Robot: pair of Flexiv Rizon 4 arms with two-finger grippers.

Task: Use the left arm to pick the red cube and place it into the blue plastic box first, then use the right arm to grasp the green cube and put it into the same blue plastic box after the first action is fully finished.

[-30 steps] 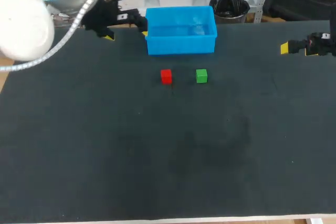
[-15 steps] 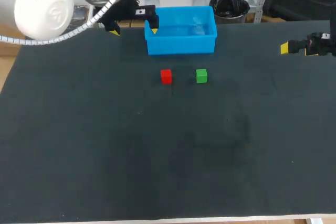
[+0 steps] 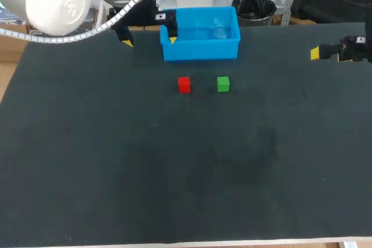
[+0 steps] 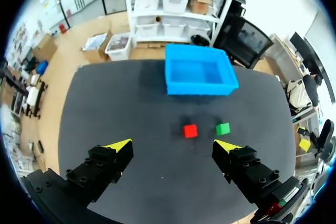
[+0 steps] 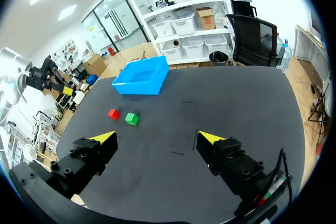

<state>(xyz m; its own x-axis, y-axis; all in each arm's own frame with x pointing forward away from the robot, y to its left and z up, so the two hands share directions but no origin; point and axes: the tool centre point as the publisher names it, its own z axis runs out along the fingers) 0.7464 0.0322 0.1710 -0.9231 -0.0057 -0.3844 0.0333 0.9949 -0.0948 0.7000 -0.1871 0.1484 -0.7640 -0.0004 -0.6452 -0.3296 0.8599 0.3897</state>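
A red cube (image 3: 184,84) and a green cube (image 3: 223,83) sit side by side on the dark table, just in front of the blue plastic box (image 3: 200,49). My left gripper (image 3: 150,34) hangs open and high by the box's left end, holding nothing. In the left wrist view, the red cube (image 4: 190,130) and green cube (image 4: 223,128) lie far ahead of the open left gripper (image 4: 173,145), with the box (image 4: 199,87) beyond them. My right gripper (image 3: 325,52) stays open at the table's right side, away from both cubes; the right wrist view shows the right gripper (image 5: 157,138) empty.
The dark table mat (image 3: 186,172) stretches wide in front of the cubes down to its pale front edge. From the right wrist, the red cube (image 5: 113,113), green cube (image 5: 131,119) and box (image 5: 139,88) lie well ahead of the fingers.
My left arm has swung to the right, bringing its open gripper from left of the box up to the box's left end. The right arm and both cubes have not moved.
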